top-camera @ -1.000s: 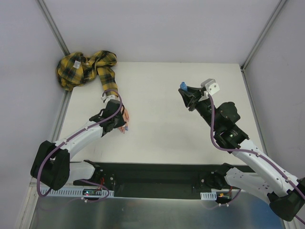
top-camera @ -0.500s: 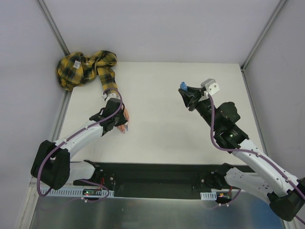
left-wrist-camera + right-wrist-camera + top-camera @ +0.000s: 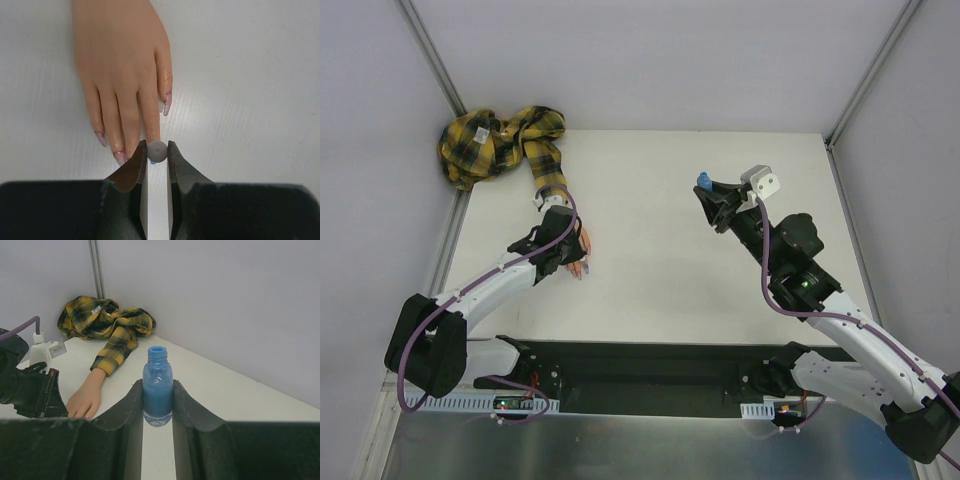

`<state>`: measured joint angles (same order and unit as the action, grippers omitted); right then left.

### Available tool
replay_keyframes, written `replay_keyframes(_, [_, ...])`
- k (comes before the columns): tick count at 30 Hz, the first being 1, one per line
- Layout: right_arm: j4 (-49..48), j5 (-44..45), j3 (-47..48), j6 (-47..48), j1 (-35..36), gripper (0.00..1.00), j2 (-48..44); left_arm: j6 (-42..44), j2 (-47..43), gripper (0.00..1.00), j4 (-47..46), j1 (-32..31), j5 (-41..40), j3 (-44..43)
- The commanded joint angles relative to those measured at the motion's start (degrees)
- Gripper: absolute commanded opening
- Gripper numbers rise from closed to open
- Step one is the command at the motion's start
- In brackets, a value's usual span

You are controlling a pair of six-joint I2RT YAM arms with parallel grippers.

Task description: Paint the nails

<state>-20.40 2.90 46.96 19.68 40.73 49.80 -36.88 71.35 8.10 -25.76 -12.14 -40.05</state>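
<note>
The light is bright and even in all three views, and it seems to come from above. The white table [image 3: 670, 190] has only soft, pale shadows under the arms. At its near edge a metal strip [image 3: 620, 450] gives a dull shine. Close up, the mannequin hand [image 3: 120, 65] and the nails [image 3: 167, 102] show small wet glints. The grey brush cap is sharp, but the left gripper [image 3: 156, 145] is dark and a bit fuzzy. The blue bottle [image 3: 158, 375] is clear, while the right gripper [image 3: 157, 387] looks dark and soft.
</note>
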Motion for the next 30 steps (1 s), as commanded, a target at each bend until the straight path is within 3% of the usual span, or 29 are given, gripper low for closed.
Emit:
replay_keyframes(1, [-4.5, -0.9, 1.0, -0.9, -0.3, 0.00, -0.3, -0.3, -0.9, 0.00, 1.8, 0.4, -3.9, -1.3])
replay_keyframes(12, [-4.6, -0.8, 0.9, -0.9, -0.2, 0.00, -0.5, 0.1, -1.1, 0.00, 2.5, 0.5, -2.5, -1.3])
replay_keyframes(21, [-4.5, -0.9, 0.9, -0.9, -0.3, 0.00, -0.5, 0.9, 0.5, 0.00, -1.0, 0.5, 3.3, -2.2])
replay_keyframes(30, [-4.5, -0.9, 1.0, -0.9, -0.4, 0.01, -0.3, 0.6, 0.0, 0.00, -0.2, 0.5, -0.8, -1.8])
